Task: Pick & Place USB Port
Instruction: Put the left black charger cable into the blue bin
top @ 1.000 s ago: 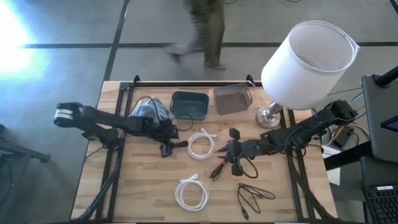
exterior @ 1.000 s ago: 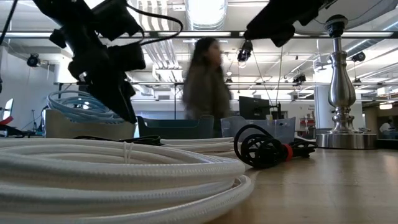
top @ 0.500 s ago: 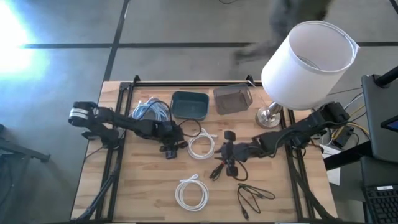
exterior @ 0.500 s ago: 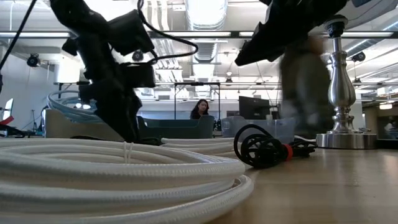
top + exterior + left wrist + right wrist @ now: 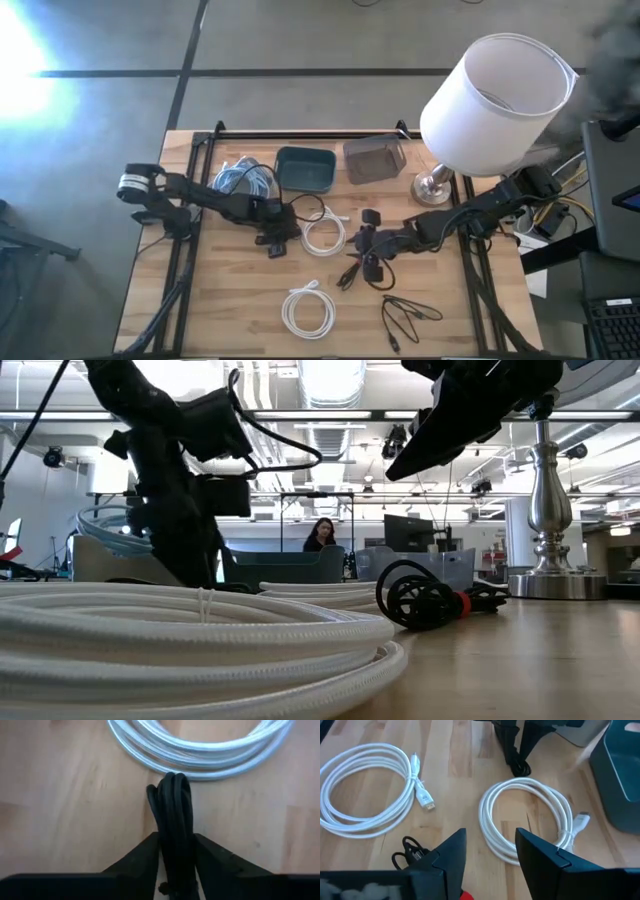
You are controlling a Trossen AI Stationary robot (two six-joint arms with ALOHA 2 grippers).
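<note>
Wooden table [image 5: 230, 300] from above: left tool [image 5: 277, 240] down on black cable [image 5: 283, 236] beside white coil [image 5: 323, 233]; right tool [image 5: 366, 262] over tangled black cord [image 5: 375, 250]. Low view: nothing decisive. Left wrist: fingers [image 5: 140, 857] pinching black cable [image 5: 173, 815]; best lifted straight, clear of white coil [image 5: 200, 750]. Right wrist: fingers [image 5: 451, 851] spread, empty.

Tabletop [image 5: 240, 300]: pale matt wood planks. White cable coils [image 5: 308, 310]: braided, mostly matt. Lamp base [image 5: 545, 510]: polished metal.
</note>
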